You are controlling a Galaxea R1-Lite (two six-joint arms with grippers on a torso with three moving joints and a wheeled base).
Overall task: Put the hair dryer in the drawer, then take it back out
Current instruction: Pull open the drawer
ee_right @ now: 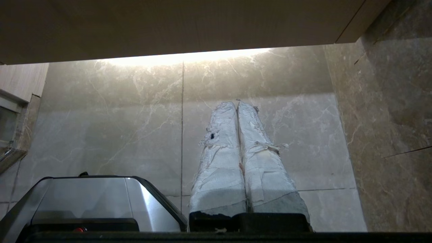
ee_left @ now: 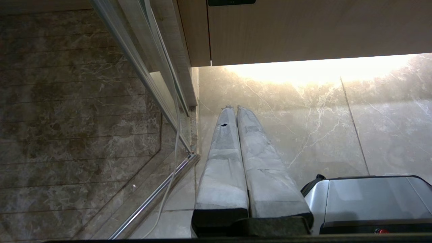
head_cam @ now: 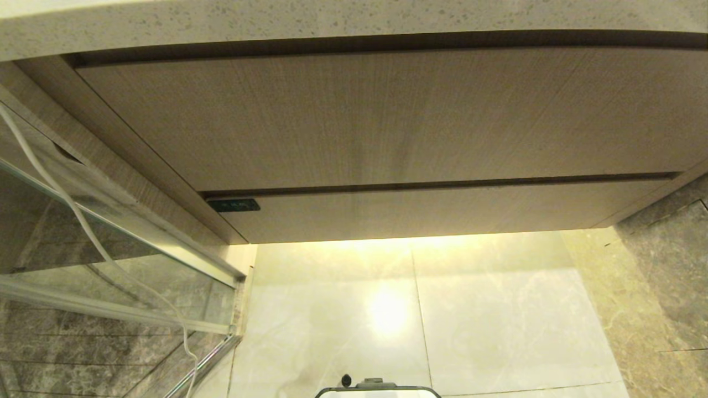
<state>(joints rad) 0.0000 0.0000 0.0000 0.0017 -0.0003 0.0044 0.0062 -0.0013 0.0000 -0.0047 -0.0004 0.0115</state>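
Wood-grain fronts fill the head view: tall front panel (head_cam: 381,119) at 12 o'clock, narrow strip of the drawer (head_cam: 442,213) under it, pushed in flush. Hair dryer isn't in any view, so can't say where it is. Left gripper (ee_left: 234,108) and right gripper (ee_right: 236,103) both hang low over the tile floor (head_cam: 487,320), padded fingers pressed together, nothing btwn them. White cable (head_cam: 83,226) runs at 9 o'clock by the glass. Judging from this, nothing's begun: drawer to open, dryer in, then out.
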